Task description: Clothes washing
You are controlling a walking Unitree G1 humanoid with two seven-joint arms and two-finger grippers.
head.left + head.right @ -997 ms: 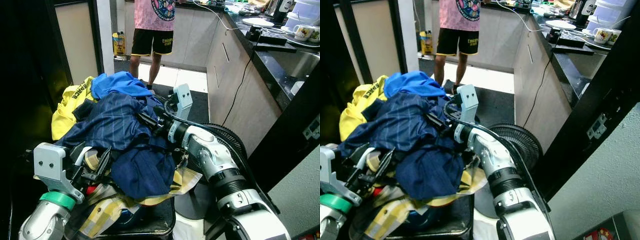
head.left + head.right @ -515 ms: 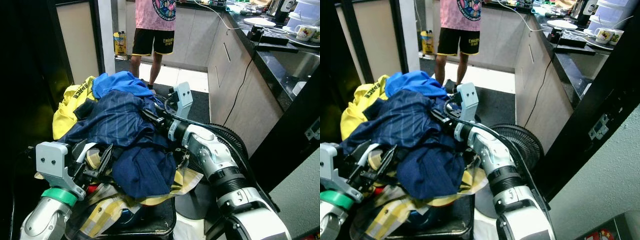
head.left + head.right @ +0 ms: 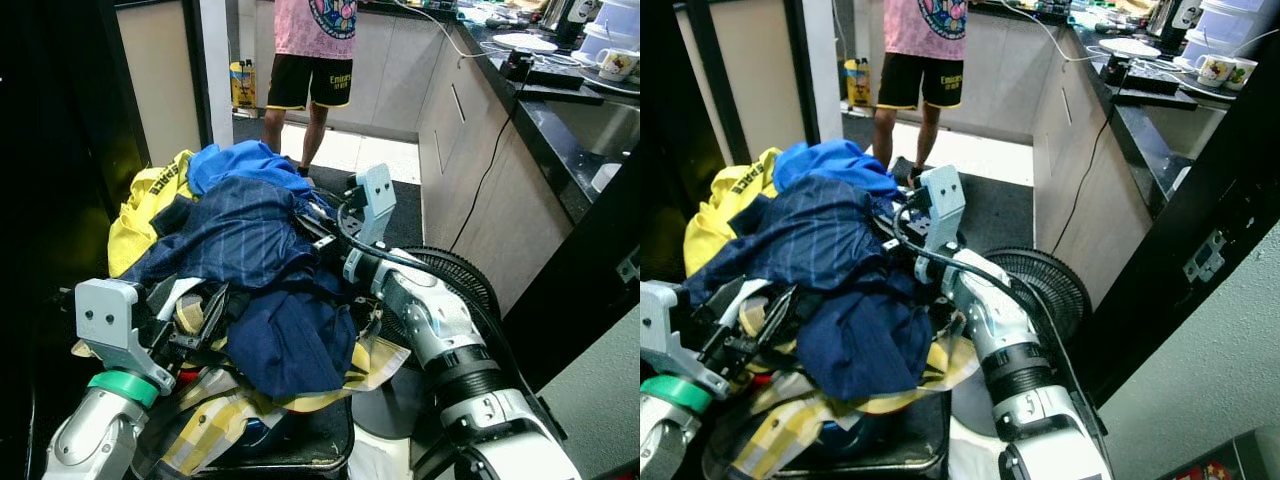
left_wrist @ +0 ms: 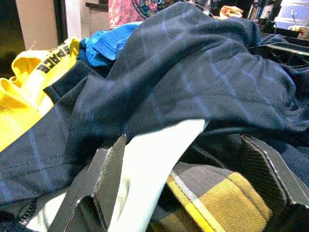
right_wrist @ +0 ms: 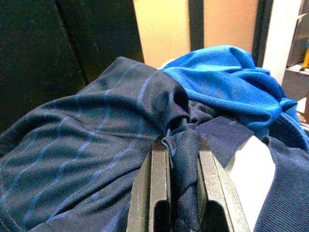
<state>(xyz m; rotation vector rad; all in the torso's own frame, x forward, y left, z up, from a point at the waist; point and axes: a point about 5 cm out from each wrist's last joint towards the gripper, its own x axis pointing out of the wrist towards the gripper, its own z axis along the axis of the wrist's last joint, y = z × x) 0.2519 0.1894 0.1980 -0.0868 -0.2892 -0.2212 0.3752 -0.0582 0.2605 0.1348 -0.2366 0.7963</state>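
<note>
Right gripper (image 5: 175,193): clamped on navy striped shirt (image 3: 240,235), frame centre | Left gripper (image 4: 193,193): fingers spread, under shirt, lower left

The heaped pile of mixed clothes (image 3: 240,290) is looked down on from head height by both eye views, kitchen beyond. It's seen up close by each wrist view, the navy striped garment (image 4: 193,82) shared throughout.

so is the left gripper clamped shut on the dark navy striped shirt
No, the left gripper has its black fingers spread wide apart around the white and yellow plaid cloth, under the dark navy striped shirt.
</note>
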